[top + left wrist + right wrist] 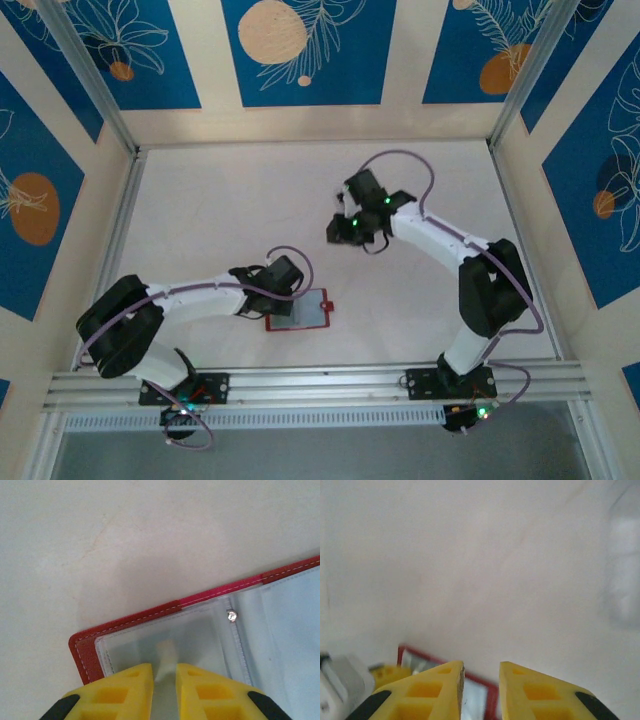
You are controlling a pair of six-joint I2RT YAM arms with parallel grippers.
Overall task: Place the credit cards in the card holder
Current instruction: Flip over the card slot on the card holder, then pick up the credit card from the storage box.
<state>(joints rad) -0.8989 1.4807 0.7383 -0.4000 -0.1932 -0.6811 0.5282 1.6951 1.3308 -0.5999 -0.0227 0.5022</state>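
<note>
Holding the holder open and steady looks like the step in hand. The small red squarish folding card holder point(300, 312) is lying spread flat on the pale table point(220, 200), near the front edge and just right of the left arm, with its pale inner face turned up. The left gripper point(164, 672) is reaching over its left end. Its yellow fingers are sitting close together with a narrow slit between them, right above a clear plastic pocket point(190, 635). Whether they are pinching that leaf or merely pressing on it, I cannot tell.

The right gripper point(481, 672) is hanging well apart from the holder, out over mid-table and facing back toward it. Its fingers are standing apart with nothing between them.

The holder's long axis is running left to right across the table, slightly tilted. Its small red snap tab point(329, 307) is pointing right, and the metal stud point(231, 615) is showing by the fold.

Next, I judge, the free right gripper is needing to fetch a credit card and slide it edge-first into a pocket while the left arm is bracing the holder.
</note>
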